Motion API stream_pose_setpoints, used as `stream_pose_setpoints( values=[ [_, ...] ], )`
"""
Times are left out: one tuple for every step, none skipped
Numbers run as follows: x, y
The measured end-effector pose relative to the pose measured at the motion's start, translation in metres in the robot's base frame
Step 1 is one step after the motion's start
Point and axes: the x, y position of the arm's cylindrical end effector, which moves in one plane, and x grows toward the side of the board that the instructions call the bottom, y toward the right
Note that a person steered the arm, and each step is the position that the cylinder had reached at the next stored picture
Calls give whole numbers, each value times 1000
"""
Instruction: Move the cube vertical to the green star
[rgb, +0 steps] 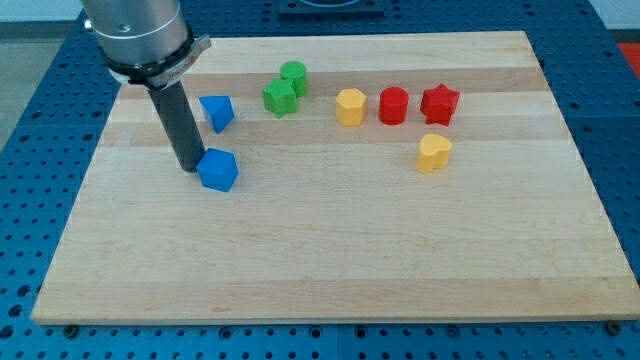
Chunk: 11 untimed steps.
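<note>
A blue cube lies on the wooden board at the view's left of centre. My tip rests on the board right against the cube's left side. The green star lies up and to the right of the cube, touching a green cylinder just above it. A second blue block, a wedge-like shape, lies above the cube, to the right of the rod.
A yellow hexagon block, a red cylinder and a red star stand in a row at the view's upper right. A yellow heart-like block lies below them. The board's edges border a blue perforated table.
</note>
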Motion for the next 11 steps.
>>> stream_pose_setpoints(
  values=[
    [5, 0],
    [27, 8],
    [40, 22],
    [37, 25],
    [36, 26],
    [36, 29],
    [29, 29],
    [25, 29],
    [25, 35],
    [24, 49],
    [24, 68]
  ],
)
